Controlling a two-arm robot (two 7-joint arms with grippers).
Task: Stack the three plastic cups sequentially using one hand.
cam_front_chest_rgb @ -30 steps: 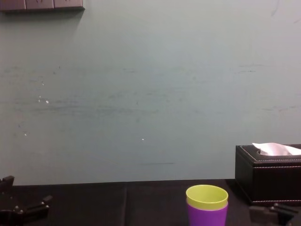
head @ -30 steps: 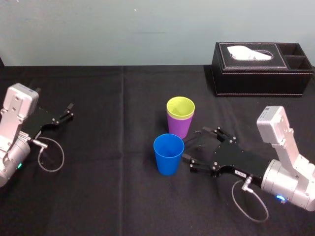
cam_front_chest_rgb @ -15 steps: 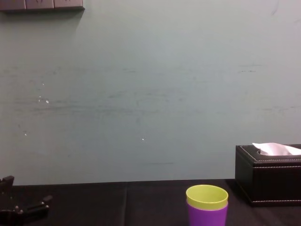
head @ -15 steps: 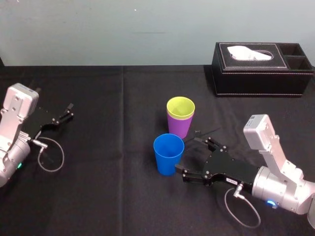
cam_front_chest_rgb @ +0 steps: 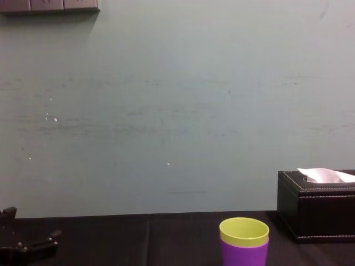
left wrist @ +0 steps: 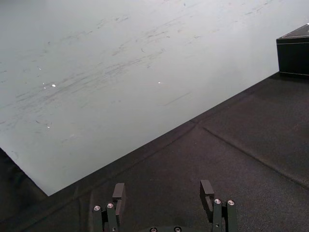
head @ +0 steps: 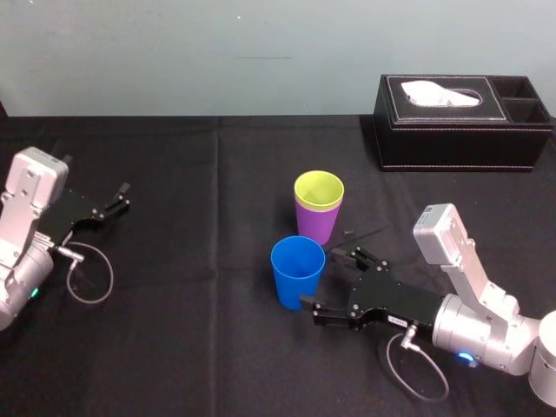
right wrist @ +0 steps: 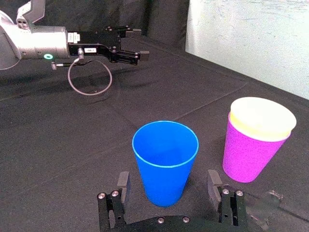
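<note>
The right gripper (head: 321,279) lies low over the black table (head: 191,347) with its two fingers spread wide, holding nothing; in the right wrist view the fingers stand on either side of the lower part of the blue cup (head: 296,276), with a gap showing on each side, so the grasp looks lined up but not yet closed. Just behind the blue cup, near it but apart, the yellow-green cup (head: 318,191) already sits nested inside the purple cup (head: 314,228), both upright. By that reckoning one of the two stacking steps is done; what is left is to close on the blue cup, lift it and seat it with the pair. The left gripper (head: 115,199) rests parked at the table's far left, fingers apart and empty, and the black tissue box (head: 460,130) stands well back
</note>
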